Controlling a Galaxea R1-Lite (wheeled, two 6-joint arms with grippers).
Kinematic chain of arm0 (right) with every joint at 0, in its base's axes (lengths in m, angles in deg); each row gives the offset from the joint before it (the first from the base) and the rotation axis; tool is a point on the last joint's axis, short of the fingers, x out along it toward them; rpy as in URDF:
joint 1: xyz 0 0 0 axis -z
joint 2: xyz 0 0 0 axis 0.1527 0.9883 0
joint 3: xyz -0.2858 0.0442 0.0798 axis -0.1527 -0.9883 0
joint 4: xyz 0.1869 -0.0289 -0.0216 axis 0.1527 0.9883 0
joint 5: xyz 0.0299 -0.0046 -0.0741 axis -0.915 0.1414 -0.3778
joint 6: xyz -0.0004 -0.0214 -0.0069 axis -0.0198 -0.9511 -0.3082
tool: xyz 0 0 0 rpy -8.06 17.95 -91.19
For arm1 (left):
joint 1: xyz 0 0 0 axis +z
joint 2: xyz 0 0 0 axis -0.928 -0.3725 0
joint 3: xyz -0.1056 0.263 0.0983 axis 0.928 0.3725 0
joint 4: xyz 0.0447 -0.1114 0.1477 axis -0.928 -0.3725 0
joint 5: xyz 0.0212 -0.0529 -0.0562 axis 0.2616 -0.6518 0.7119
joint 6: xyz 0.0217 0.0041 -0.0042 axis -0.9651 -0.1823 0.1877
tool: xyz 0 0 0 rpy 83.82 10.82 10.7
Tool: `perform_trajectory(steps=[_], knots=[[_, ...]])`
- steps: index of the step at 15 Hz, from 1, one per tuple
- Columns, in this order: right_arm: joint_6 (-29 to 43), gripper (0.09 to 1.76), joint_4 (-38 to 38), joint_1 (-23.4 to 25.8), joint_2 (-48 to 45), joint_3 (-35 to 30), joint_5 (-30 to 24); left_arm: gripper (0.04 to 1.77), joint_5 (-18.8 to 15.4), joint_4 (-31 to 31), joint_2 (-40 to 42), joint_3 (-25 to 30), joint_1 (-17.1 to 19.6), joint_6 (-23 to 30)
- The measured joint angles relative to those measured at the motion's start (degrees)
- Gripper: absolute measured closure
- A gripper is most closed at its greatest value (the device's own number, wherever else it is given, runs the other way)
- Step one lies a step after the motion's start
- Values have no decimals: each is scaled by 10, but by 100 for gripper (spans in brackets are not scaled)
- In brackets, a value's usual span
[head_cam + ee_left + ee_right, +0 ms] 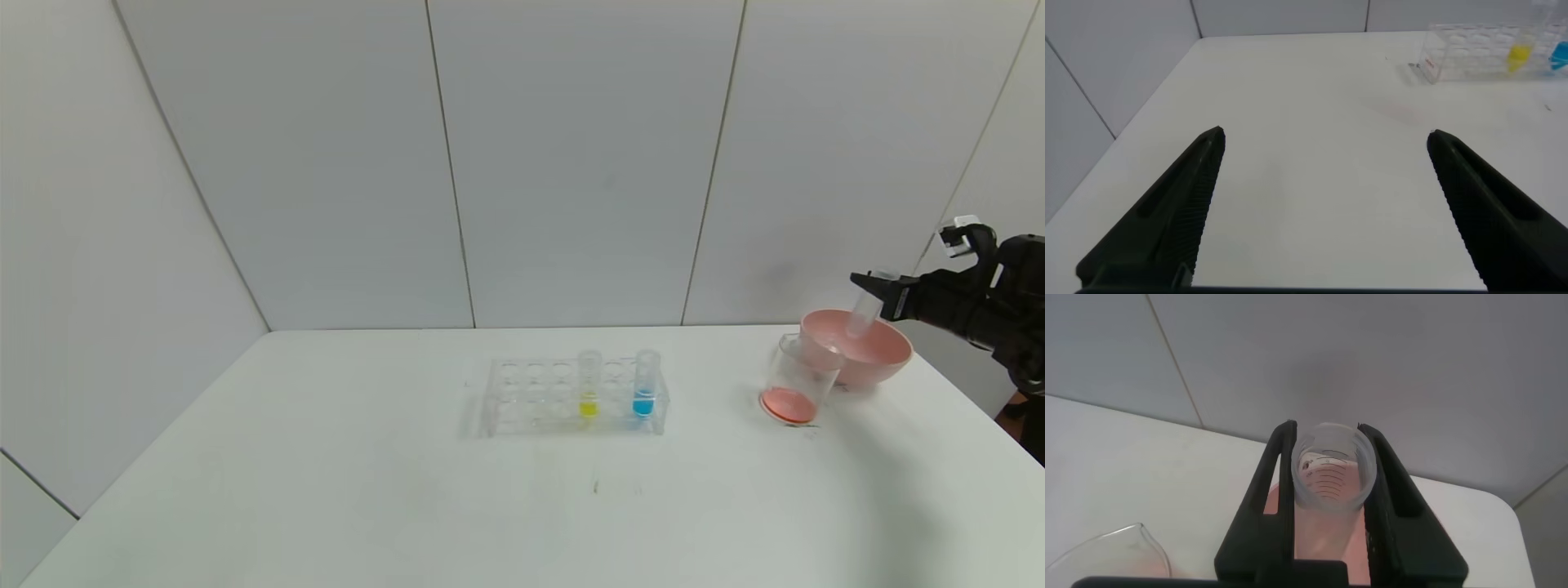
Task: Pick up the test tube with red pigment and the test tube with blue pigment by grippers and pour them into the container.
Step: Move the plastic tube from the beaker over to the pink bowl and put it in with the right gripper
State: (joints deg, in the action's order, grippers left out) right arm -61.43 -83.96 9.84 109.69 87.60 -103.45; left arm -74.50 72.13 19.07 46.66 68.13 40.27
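Orange-red liquid lies at the bottom of the container (798, 382), a clear cup standing on the white table (326, 474) just in front of the pink bowl (865, 347). Above the bowl, the right gripper (867, 287) pinches the test tube with red pigment (865, 310) near its rimmed top; the tube hangs tilted over the bowl and looks empty of colour. In the right wrist view the tube (1333, 467) is seen end-on, its round mouth clamped between the two black fingers (1270, 482), with printed marks visible inside and the pink bowl below it.

Well to the left of the container, the clear tube rack (571, 396) sits near the middle of the table. The test tube with blue pigment (646, 384) stands upright in the rack's right end, and a tube with yellow liquid (589, 385) stands upright beside it, two holes over.

Off at the table's left side, the left gripper (1323, 143) hovers above bare tabletop with its fingers spread wide, holding nothing; the rack (1486, 51) shows far ahead of it.
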Motion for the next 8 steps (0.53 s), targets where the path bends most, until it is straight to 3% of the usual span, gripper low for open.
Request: perform_trajectory(steps=[3, 8], knots=[[0, 128, -1, -1, 15, 7, 0, 5, 0, 0, 0, 0, 0, 0], [0, 75, -4, 0, 14, 6, 0, 5, 0, 0, 0, 0, 0, 0]])
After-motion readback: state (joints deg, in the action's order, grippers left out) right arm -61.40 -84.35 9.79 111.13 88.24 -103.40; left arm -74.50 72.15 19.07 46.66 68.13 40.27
